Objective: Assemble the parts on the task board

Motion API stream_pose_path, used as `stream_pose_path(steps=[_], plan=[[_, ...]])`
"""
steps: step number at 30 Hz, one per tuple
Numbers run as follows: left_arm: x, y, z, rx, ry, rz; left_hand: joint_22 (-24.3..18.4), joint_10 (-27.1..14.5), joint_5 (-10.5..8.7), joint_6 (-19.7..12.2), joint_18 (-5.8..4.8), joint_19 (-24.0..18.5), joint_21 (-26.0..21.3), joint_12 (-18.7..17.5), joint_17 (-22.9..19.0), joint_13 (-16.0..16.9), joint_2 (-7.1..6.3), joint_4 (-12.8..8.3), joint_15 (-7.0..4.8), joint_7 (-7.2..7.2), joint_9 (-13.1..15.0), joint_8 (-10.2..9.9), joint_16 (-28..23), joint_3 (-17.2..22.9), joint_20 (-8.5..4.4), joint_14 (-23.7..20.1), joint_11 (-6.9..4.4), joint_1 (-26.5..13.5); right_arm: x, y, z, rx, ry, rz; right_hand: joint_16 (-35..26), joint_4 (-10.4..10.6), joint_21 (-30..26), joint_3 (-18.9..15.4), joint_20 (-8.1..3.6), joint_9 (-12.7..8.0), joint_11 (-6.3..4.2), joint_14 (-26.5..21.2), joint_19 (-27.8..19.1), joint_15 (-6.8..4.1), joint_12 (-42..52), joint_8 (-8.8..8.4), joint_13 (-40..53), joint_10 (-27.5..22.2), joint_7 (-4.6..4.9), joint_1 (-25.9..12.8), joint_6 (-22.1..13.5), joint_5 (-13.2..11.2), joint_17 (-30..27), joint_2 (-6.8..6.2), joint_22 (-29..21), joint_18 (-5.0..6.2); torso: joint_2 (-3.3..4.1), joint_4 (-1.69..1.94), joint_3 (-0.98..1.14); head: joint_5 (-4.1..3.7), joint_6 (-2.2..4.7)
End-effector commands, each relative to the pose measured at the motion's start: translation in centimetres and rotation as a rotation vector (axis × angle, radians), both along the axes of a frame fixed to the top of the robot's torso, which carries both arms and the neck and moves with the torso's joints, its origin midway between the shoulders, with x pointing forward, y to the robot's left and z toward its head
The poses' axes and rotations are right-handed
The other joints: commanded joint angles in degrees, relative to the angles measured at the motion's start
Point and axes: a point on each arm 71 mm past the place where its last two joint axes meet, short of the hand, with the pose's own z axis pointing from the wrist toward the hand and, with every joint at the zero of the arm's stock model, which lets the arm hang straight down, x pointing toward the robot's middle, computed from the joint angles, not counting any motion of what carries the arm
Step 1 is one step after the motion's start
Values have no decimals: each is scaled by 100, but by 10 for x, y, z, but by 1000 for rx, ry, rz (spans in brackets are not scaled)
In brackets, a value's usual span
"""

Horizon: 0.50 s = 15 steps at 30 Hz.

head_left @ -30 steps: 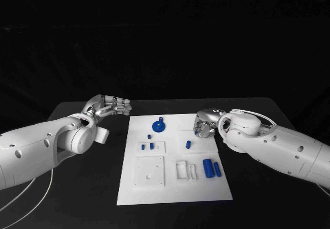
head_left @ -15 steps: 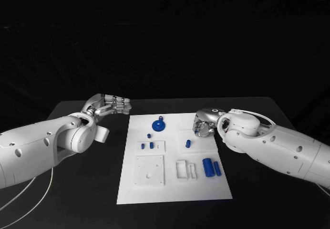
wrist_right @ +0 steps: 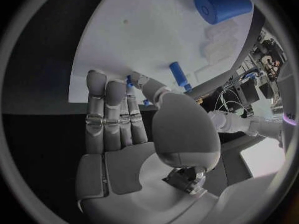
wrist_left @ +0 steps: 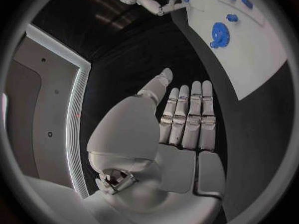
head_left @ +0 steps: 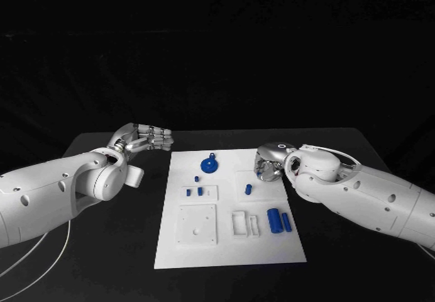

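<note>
1. The left hand (head_left: 145, 138) hangs over the bare black table (head_left: 363, 151) beyond the far left corner of the white board (head_left: 231, 251). In the left wrist view its fingers (wrist_left: 187, 117) lie straight and side by side with the thumb set apart, and they hold nothing.
2. The right hand (head_left: 269, 162) sits over the board's far right edge. In the right wrist view its fingers (wrist_right: 112, 114) are stretched out close above the white surface, a small blue part pinched between thumb and finger.
3. Compared with a second ago, the left hand has stayed still, and the right hand has barely shifted. No part has moved.
4. The other blue parts all lie on the board: a round gear-like piece (head_left: 209, 165) near the far edge, a small peg (head_left: 247, 187) close to the right hand, a thick cylinder (head_left: 274, 219) and a slimmer bar (head_left: 286, 222) nearer the robot, and small bits (head_left: 195, 190) on the left side.
5. My reading: assembly has not begun in earnest. The right hand is best placed for the peg; it already grips a small blue part.
</note>
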Motion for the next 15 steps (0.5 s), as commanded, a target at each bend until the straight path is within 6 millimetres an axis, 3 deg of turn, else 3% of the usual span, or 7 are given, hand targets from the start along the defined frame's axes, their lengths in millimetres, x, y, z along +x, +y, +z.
stream_pose_path(steps=[1, 4, 7, 15], plan=[[0, -3, 1, -12, 1, -14, 7, -15, 26, 32, 91, -11, 36, -17, -9, -7, 58, -46, -5, 5, -2, -4, -15, 1, 4, -54, 8, -10, -6, 4, -16, -51, 42, 5, 3, -52, 63, 20, -61, 23, -31, 15, 214, -47, -12, 36, 14, 127, -15, 34, 123, 76, 10, 83, 28, 107, 0, 4, 4, -8, -4], [0, -3, 1, -11, 3, -14, 7, -15, 26, 32, 91, -11, 36, -17, -9, -7, 58, -46, -5, 5, -2, -4, -15, 1, 4, -54, 8, -10, -5, 4, -15, -56, 24, -3, -8, -114, 128, 67, -98, 39, -71, 34, 227, -88, -22, 36, 23, 272, -47, 57, 246, 98, 10, 119, 62, 82, 0, 2, 4, -10, -5], [0, -3, 1, -10, 3, -14, 7, -15, 26, 32, 91, -11, 36, -17, -9, -7, 58, -46, -5, 5, -2, -4, -15, 1, 4, -54, 8, -10, -5, 5, -14, -56, 11, -7, -34, -166, 168, 158, -126, 36, -83, 64, 231, -104, -24, 25, 21, 319, -57, 28, 287, -36, 10, 155, 86, 54, 1, 4, 5, -10, -9], [0, -2, 1, -9, 5, -14, 7, -15, 26, 32, 91, -11, 36, -17, -9, -7, 58, -46, -5, 5, -2, -4, -15, 1, 4, -54, 8, -10, -6, 6, -11, -22, -13, -14, -91, -242, 271, 242, -151, 41, -107, 122, 241, -125, -22, 27, 23, 388, -79, -56, 354, -40, 27, 152, 117, 31, 1, 0, 11, 7, 1]])
